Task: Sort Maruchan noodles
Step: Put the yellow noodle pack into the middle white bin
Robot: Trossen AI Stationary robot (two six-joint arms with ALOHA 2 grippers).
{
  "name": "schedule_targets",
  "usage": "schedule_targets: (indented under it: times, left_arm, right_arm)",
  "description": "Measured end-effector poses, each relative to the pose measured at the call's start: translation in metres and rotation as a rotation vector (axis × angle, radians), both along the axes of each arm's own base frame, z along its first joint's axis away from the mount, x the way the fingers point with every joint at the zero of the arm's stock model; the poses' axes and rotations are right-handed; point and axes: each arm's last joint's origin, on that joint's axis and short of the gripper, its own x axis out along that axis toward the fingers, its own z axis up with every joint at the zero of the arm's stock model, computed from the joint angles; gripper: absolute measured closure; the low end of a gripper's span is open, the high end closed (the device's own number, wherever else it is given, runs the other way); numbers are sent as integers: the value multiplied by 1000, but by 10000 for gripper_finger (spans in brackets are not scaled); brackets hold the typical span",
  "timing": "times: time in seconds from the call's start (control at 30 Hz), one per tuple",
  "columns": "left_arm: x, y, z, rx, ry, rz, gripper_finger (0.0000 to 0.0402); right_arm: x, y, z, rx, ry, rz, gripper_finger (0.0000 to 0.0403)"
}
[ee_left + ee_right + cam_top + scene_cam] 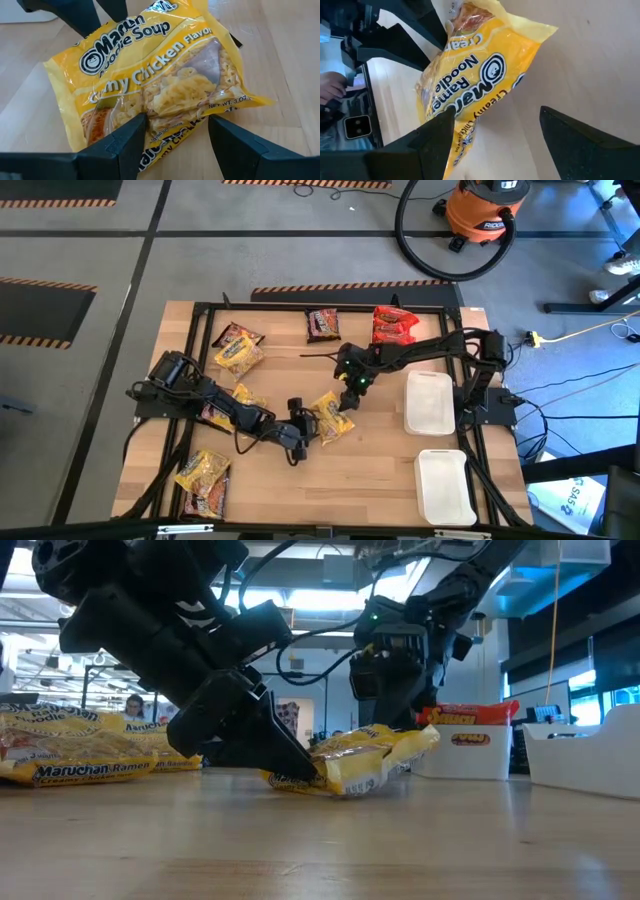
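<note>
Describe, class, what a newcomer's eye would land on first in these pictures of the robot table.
First, the yellow noodle packet at mid-table, with the left pincer and right pincer closing in from opposite sides, both open around its ends. Next, more packets scattered toward the left and far edges, including red ones at the far side. Two white trays sit empty on the right.

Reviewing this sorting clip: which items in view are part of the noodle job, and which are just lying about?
Job items:
- yellow packet at mid-table, between the open left gripper and open right gripper
- other yellow packets
- dark packet
- red packets
- white trays

Lying about:
- orange shop vacuum on the floor
</note>
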Motion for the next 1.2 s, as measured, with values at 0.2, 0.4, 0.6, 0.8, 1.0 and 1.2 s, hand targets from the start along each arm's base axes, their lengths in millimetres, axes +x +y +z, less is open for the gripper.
schedule_targets:
  times: [0.2, 0.4, 0.6, 0.8, 1.0, 1.2]
  left_arm:
    - [0, 0, 0, -1, -3, 0, 192]
    - [1, 1, 0, -3, -4, 2, 192]
    - [1, 1, 0, -3, -4, 3, 192]
    - [1, 3, 0, -3, -5, 9, 192]
    - [2, 3, 1, -5, -12, 9, 192]
    - [2, 3, 1, -5, -13, 10, 192]
  right_arm:
    - [5, 11, -6, 22, 12, -3, 127]
    - [4, 17, -10, 116, 28, 54, 127]
    - [4, 19, -8, 192, 7, 102, 127]
    - [10, 18, -14, 130, 32, 0, 127]
    - [23, 28, -28, 142, 2, -42, 127]
    - [30, 40, -31, 111, -46, -36, 128]
